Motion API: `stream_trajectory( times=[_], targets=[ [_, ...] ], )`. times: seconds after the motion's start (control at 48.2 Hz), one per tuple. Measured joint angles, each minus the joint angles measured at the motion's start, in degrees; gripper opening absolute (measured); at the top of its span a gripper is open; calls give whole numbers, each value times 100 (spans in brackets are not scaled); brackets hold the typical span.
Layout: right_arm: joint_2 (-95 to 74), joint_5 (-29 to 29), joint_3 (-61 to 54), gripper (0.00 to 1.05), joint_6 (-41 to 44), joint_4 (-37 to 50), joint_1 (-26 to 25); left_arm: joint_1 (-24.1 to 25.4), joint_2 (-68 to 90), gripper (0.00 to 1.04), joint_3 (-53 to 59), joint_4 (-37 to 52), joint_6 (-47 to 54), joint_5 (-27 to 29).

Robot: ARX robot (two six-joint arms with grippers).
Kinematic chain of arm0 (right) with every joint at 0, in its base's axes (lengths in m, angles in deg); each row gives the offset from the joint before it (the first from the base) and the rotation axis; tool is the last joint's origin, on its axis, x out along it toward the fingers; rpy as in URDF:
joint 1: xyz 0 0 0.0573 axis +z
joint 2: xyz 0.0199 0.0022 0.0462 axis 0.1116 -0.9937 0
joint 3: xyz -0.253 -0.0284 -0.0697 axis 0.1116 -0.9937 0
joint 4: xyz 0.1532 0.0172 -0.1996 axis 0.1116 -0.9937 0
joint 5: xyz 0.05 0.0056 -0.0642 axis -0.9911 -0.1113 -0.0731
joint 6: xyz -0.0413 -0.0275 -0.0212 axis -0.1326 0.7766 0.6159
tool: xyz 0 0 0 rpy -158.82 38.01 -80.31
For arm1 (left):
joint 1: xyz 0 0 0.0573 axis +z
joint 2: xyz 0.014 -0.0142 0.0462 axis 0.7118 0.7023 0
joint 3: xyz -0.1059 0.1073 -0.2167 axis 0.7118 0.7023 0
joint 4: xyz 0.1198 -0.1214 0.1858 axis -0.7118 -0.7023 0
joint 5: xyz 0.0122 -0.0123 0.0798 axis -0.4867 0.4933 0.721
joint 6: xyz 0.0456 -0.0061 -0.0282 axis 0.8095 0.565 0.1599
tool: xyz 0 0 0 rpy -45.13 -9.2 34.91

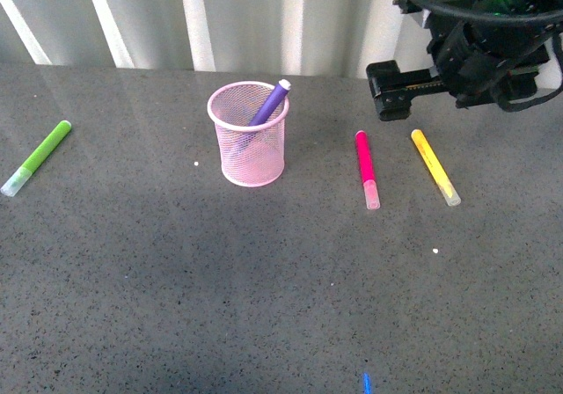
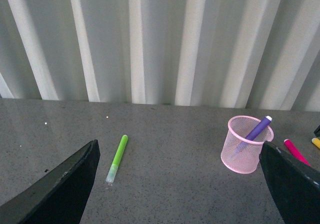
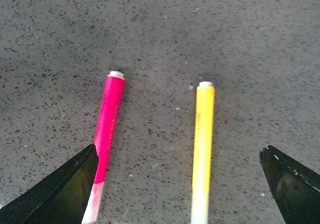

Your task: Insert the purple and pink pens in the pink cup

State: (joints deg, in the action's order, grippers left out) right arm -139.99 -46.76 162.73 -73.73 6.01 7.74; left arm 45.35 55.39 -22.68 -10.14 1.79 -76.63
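The pink cup [image 1: 251,143] stands upright on the grey table, and the purple pen [image 1: 271,102] leans inside it with its end above the rim. To the cup's right the pink pen [image 1: 365,167] lies flat on the table. My right gripper [image 3: 179,150] hangs open above and behind the pink pen [image 3: 107,129] and a yellow pen [image 3: 202,139], with both pens lying between its fingers' spread. My left gripper [image 2: 178,145] is open and empty, well back from the cup [image 2: 246,146], and it does not show in the front view.
The yellow pen [image 1: 435,165] lies just right of the pink pen, roughly parallel to it. A lime-green pen [image 1: 37,156] lies at the far left. A ribbed white wall runs along the table's back edge. The right arm [image 1: 479,42] is at the upper right.
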Motion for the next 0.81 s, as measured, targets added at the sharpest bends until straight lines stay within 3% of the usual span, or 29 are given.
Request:
stream_trajectory(
  times=[0.394, 0.809],
  targets=[
    [-994, -177, 566, 98, -223, 278, 382, 0, 0, 98, 0, 0, -2, 0],
    [-1460, -243, 887, 98, -531, 535, 286, 0, 0, 98, 0, 0, -2, 0]
  ],
)
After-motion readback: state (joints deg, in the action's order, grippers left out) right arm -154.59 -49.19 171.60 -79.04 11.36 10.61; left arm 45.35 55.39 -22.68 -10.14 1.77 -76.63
